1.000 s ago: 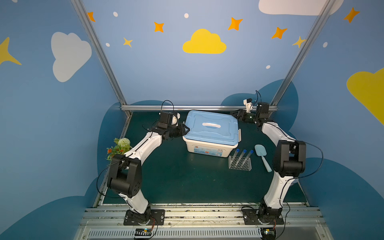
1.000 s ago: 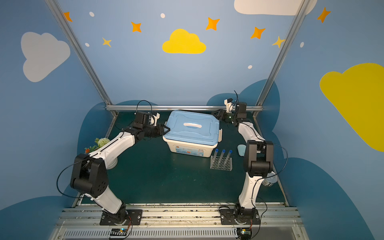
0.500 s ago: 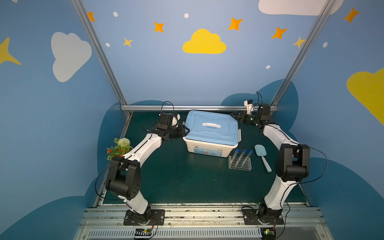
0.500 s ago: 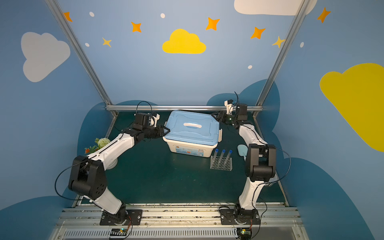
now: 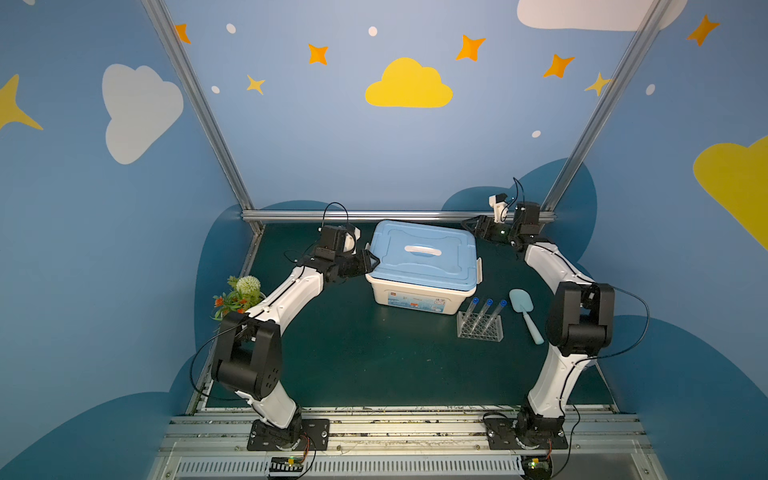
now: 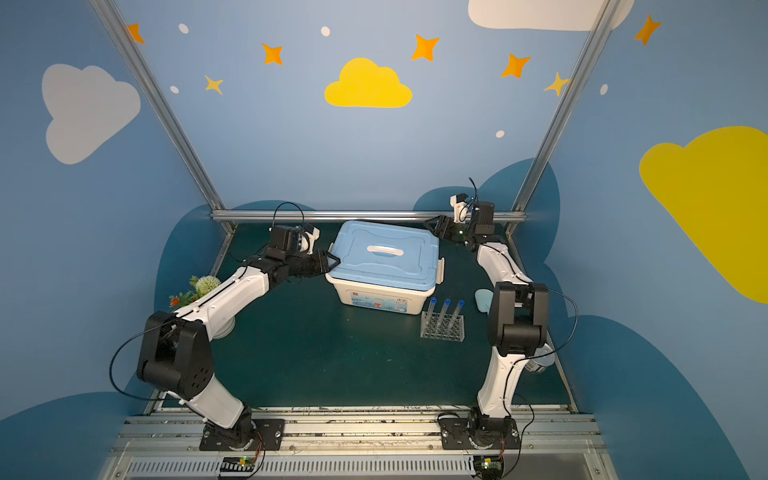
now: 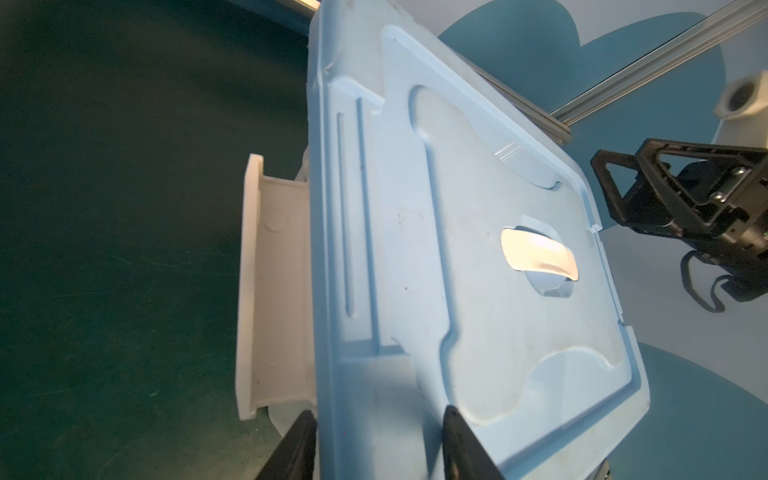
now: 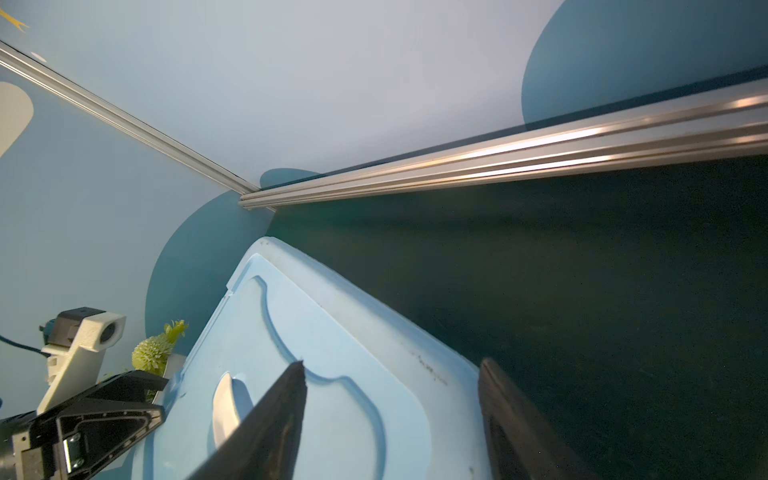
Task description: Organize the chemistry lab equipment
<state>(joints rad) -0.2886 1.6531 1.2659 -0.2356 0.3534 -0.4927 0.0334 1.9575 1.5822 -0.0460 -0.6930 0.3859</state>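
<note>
Lid (image 5: 395, 266) of bin (image 5: 415, 297) prob. comes off next. Left gripper (image 5: 373, 261) looks clamped on its left rim; right gripper (image 5: 466, 224) gapes over back-right corner. It should seat both jaws on rim, then lift level w/ left. Tubes (image 5: 486, 309) stand in rack (image 5: 480, 330) beside bin.

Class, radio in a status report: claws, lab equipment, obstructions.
Left claw straddling bin lid edge, grip unclear. Right claw open at lid's far corner. Test tubes in rack. Lid still on.
</note>
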